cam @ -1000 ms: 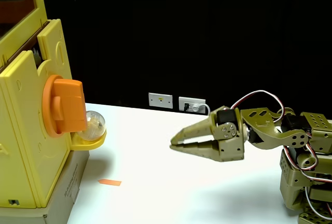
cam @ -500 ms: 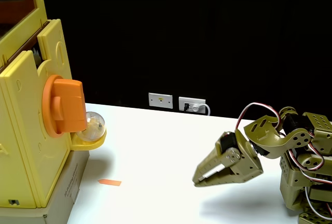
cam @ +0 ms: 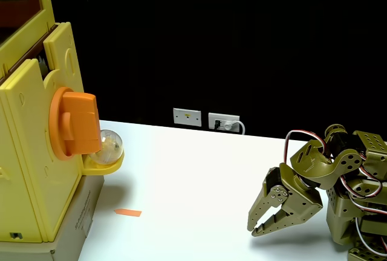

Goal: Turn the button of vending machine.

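The vending machine (cam: 27, 152) is cut off by the left and top edges. The arm's base (cam: 363, 225) runs off the right edge. The clear capsule's (cam: 110, 145) contents are perhaps too blurred to tell.

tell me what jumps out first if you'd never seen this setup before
The tall pale-yellow plastic toy vending machine fills the left edge of the fixed view, its big orange plastic knob sticking out of its side. Just below the knob, a clear round capsule sits in a small yellow tray. Far right, the olive-green robot arm is folded low over the white table, its tool pointing down, well apart from the machine.
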Controlling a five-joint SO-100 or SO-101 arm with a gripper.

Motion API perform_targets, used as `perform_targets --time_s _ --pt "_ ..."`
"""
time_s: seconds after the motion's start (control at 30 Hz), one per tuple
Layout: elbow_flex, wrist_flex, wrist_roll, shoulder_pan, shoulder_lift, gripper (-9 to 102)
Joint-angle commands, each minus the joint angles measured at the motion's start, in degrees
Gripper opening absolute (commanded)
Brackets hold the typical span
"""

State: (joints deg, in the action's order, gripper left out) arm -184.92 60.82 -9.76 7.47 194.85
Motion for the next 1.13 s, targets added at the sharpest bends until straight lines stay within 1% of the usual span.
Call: perform_targets --time_s 0.0,0.13,0.2,1.1 --pt "-2.46 0.0 -1.41 -0.26 8.35 2" --pt "-2.46 -0.09 -1.41 0.0 8.35 1" --pt "-3.08 -2.55 -1.49 0.09 8.35 0" --pt "-2.99 -2.55 -1.67 0.26 8.26 -1"
